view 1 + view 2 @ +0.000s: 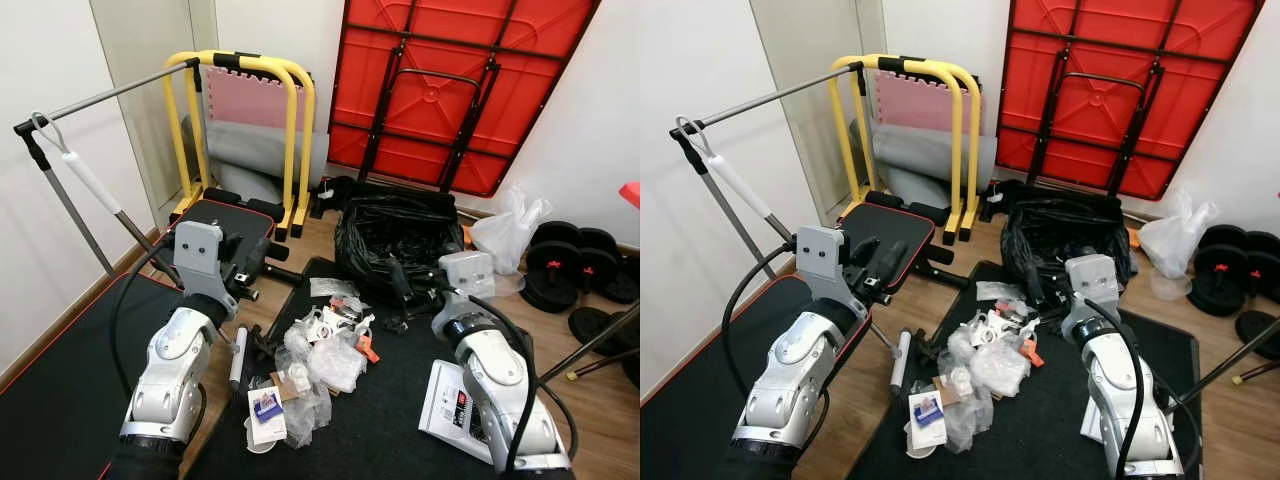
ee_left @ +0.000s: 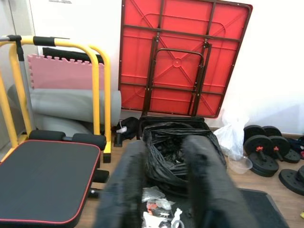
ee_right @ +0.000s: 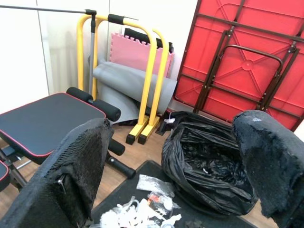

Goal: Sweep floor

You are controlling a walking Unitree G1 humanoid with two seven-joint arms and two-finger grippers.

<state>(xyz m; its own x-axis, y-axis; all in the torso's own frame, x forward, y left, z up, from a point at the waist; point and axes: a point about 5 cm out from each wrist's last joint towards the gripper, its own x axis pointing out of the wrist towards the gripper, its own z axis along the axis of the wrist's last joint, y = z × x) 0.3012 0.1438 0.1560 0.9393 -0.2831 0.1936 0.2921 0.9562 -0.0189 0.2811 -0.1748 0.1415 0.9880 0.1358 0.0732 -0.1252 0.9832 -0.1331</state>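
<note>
Litter pile [image 1: 318, 362] lies before open black bag [image 1: 395, 235]. Both grippers, left [image 1: 247, 270] and right [image 1: 405, 290], hover released; recommend gathering strays inward first.

Home gym: weight bench [image 1: 225, 222], dumbbell plates [image 1: 575, 262]

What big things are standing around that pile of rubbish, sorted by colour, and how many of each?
Red: 1, the folded table
Yellow: 1, the bar frame
Pink: 1, the foam mat
Grey: 1, the rolled mat
Black: 2, the bin bag and the weight bench
White: 1, the plastic bag
Total: 7
</note>
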